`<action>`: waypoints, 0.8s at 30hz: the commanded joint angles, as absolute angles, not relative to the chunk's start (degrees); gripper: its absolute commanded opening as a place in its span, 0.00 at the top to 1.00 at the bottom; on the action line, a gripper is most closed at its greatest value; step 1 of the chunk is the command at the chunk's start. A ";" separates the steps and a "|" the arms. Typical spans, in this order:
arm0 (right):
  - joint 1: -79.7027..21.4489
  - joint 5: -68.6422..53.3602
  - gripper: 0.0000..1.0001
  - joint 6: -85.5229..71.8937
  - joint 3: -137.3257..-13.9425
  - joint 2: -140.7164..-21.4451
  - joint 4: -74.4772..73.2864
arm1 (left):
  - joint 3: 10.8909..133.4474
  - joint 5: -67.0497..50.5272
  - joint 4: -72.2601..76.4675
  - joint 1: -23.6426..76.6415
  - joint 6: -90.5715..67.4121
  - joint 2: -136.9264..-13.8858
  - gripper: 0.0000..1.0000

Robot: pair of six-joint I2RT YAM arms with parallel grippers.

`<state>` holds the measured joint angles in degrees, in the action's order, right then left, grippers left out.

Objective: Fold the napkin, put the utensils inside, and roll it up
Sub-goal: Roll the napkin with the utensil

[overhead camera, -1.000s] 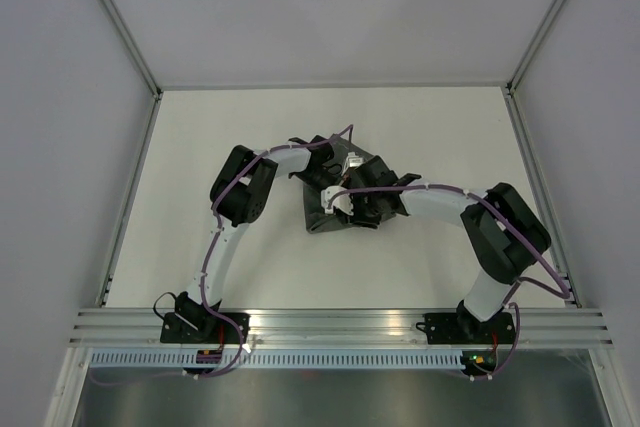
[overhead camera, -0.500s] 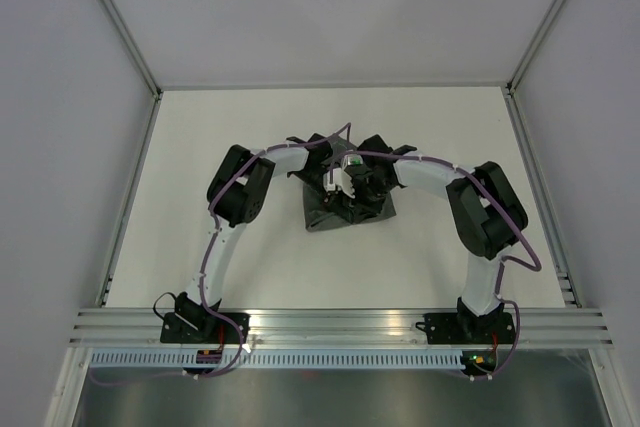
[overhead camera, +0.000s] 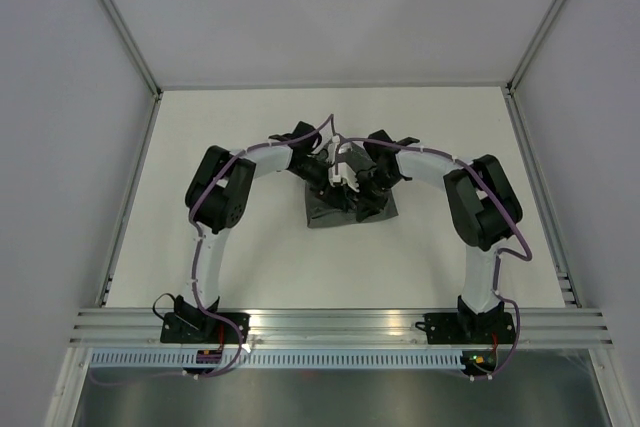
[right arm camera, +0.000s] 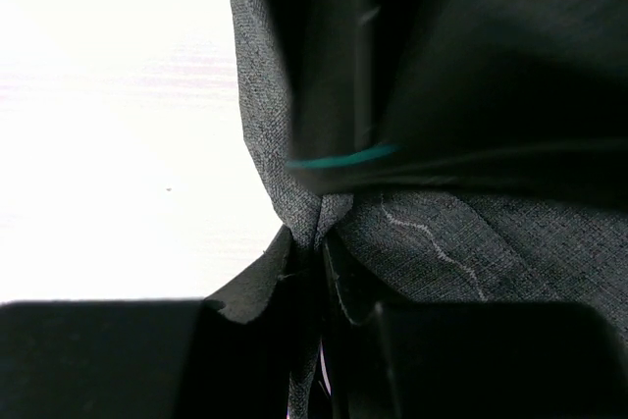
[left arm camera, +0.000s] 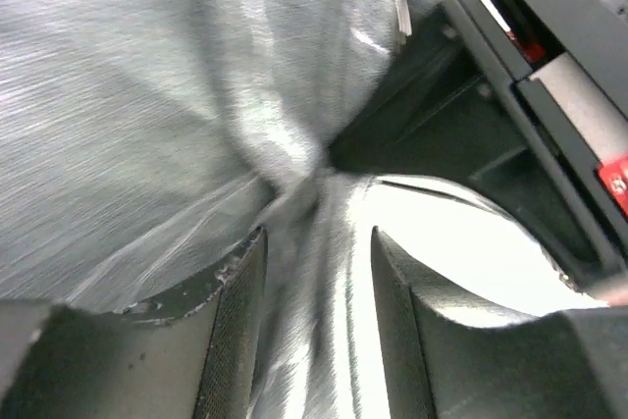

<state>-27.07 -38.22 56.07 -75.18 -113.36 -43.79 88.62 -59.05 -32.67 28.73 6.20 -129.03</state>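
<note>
Dark grey napkin (overhead camera: 348, 215) is found bunched near the middle of the table (overhead camera: 230, 127). From overhead it is largely covered by both arms, which meet above it.

The left gripper (left arm camera: 316, 252) is noted released: the fingers stand apart and cloth runs loosely between them.

The right gripper (right arm camera: 322, 247) is noted clenched on a raised fold of the napkin.

In the left wrist view the upper right is blocked by the right arm's black housing (left arm camera: 510, 115), close beside.

A teal sliver is seen only in the right wrist view, on the edge of the left gripper's black body. It cannot be made out from overhead.
</note>
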 commanded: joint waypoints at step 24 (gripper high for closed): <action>-22.94 -38.76 0.83 61.44 -85.96 -128.23 -60.11 | 39.30 14.02 25.12 41.29 3.67 -76.82 0.41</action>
